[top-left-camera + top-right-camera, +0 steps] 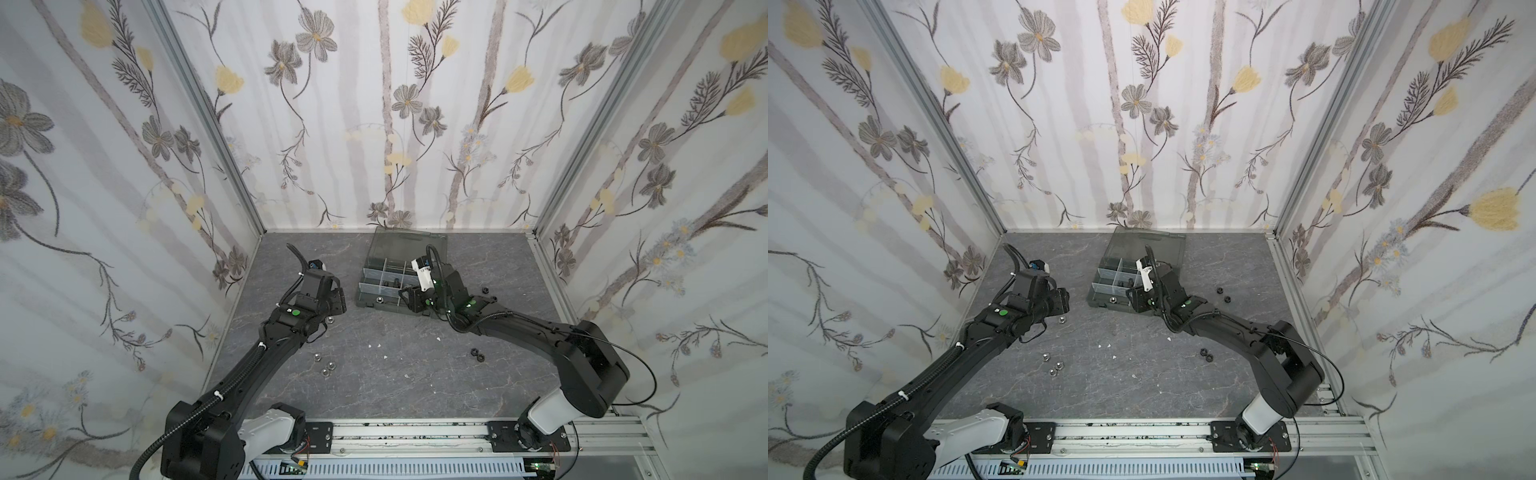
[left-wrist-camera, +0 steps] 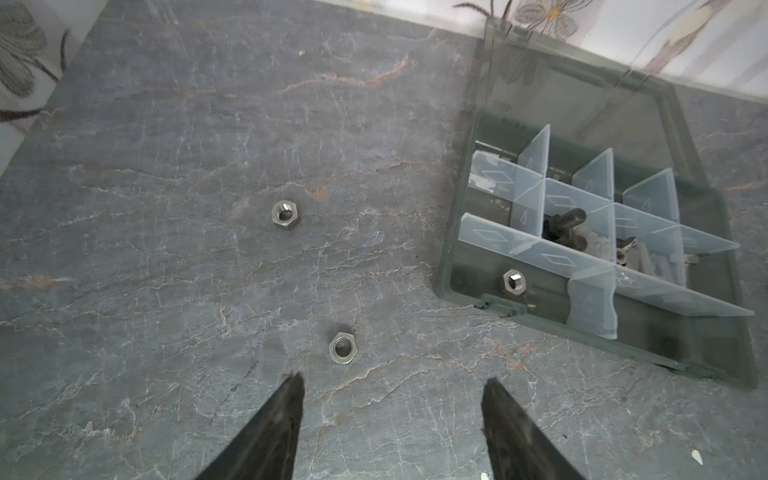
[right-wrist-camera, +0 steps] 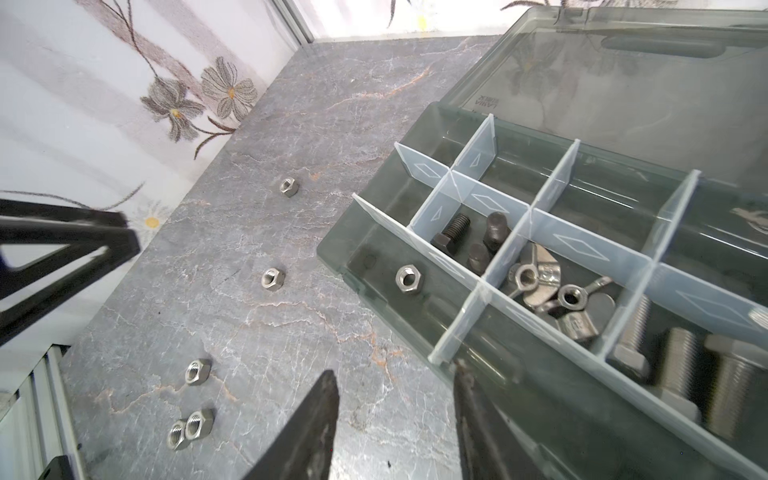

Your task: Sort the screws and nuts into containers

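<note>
- The organizer case (image 1: 362, 297) sits near the centre in both top views, towards the back of the table (image 1: 395, 386), with its smoky lid (image 1: 399, 245) raised.
- The right gripper (image 3: 395, 370) is at the case's near edge, fingers moderately apart with nothing between them.
- The left gripper (image 2: 395, 380) hangs left of the case, fingers spread wide (also empty). A silver nut (image 2: 341, 348) lies just beyond its tips.
- Each compartment holds one kind: a single silver hex nut (image 3: 409, 279), black bolts (image 3: 451, 235), wing nuts (image 3: 536, 278) and silver bolts (image 3: 673, 357).
- Loose silver nuts (image 1: 331, 365) lie lower left of centre in both top views, and black nuts (image 1: 478, 354) lie right of centre.
</note>
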You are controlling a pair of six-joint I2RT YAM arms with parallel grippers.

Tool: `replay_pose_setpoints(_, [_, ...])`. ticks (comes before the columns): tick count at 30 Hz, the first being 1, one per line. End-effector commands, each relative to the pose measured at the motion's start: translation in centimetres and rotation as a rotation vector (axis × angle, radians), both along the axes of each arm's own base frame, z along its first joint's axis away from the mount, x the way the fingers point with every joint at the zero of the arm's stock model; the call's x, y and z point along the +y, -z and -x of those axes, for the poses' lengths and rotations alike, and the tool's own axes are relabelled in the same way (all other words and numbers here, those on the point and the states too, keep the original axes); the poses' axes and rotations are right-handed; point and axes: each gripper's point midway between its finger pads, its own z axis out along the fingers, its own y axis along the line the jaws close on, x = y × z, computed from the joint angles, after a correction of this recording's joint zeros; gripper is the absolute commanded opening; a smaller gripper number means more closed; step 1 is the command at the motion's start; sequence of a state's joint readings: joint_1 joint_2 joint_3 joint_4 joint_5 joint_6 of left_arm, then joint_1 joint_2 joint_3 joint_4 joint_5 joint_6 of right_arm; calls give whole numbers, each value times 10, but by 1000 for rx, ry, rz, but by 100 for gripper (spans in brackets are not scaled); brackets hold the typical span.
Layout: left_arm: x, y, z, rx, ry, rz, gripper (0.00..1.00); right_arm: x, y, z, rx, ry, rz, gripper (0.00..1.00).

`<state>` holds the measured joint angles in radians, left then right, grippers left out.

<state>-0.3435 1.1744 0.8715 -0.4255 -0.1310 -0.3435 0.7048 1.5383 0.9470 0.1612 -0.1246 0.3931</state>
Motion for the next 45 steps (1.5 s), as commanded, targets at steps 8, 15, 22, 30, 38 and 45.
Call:
replay_pose_setpoints(8, [15,44,-5,179,-44,-24,60,-26,-9,33,-56,24,-173,48])
replay_pose_setpoints(15, [16,82,-7,294,-55,-47,54,-40,9,49,-46,44,-219,48])
replay_pose_setpoints(22, [17,112,-10,378,-68,-82,50,-40,19,52,-33,34,-218,48])
replay_pose_setpoints(30, [20,133,-14,427,-83,-97,49,-41,21,55,-28,26,-217,49])
replay_pose_setpoints(38, [17,150,-17,469,-77,-98,44,-44,23,53,-24,33,-210,50])
replay_pose_setpoints(45, [18,152,-14,482,-77,-103,36,-47,24,50,-26,41,-204,50])
